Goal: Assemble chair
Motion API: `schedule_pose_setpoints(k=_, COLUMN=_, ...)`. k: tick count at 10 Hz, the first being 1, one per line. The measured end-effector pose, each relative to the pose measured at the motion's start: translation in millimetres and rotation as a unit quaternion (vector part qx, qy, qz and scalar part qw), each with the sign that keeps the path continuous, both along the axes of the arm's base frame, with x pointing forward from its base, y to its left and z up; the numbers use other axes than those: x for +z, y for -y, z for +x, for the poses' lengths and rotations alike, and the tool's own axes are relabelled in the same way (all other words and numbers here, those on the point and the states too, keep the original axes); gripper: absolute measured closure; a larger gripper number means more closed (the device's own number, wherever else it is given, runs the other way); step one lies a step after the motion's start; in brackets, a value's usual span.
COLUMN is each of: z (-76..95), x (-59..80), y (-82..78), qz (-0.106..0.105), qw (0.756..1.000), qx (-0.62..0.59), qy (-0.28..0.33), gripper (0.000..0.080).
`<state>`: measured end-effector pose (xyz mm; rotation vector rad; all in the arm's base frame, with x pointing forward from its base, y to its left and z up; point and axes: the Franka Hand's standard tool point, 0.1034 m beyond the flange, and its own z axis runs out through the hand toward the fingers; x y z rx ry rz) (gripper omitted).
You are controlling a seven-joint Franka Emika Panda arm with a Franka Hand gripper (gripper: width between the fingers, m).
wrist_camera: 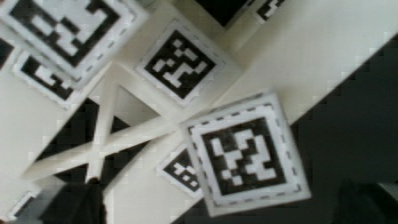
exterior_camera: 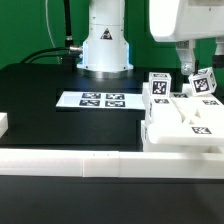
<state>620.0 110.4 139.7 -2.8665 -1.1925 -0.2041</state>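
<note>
The black table (exterior_camera: 40, 120) fills most of the exterior view, with the long white rail (exterior_camera: 70, 164) running across its near edge at six o'clock. The arm's white base (exterior_camera: 105, 45) stands at twelve o'clock, and the marker board (exterior_camera: 100, 99) lies flat just in front of it, near the centre.

The chair parts (exterior_camera: 185, 118) are bunched together at about three to four o'clock, pressed up against the rail: a flat tagged panel (exterior_camera: 195, 125) lying low, with smaller tagged blocks (exterior_camera: 160, 88) standing on or behind it. Nothing there looks like a finished chair yet; no seat on legs and no upright back can be made out, so most of the joining seems left to do.

The gripper (exterior_camera: 187, 62) hangs at about two o'clock, right over a tilted tagged block (exterior_camera: 205, 82). The wrist view is blurred, showing tagged white faces (wrist_camera: 240, 150) close up, but the fingers are wide apart, and they do not hold that block.
</note>
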Motion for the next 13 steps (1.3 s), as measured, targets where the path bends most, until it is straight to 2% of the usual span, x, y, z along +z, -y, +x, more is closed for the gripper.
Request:
schedule_pose_setpoints(k=4, z=-2.8, x=-11.7, y=-1.1, qz=-0.001, qw=1.0, qx=0.001, qy=-0.006, gripper=0.0151)
schedule_pose_setpoints(k=7, z=-3.5, x=-13.2, y=-2.1, qz=-0.001, qw=1.0, qx=-0.002, qy=-0.008, gripper=0.0163)
schedule_pose_setpoints(k=9, z=-3.3, x=-13.2, y=-1.2, qz=-0.001, qw=1.0, qx=-0.003, qy=-0.008, gripper=0.0514)
schedule_pose_setpoints(k=13, z=-3.3, x=-13.2, y=-1.0, qz=0.001, qw=1.0, qx=-0.018, qy=-0.009, gripper=0.0518)
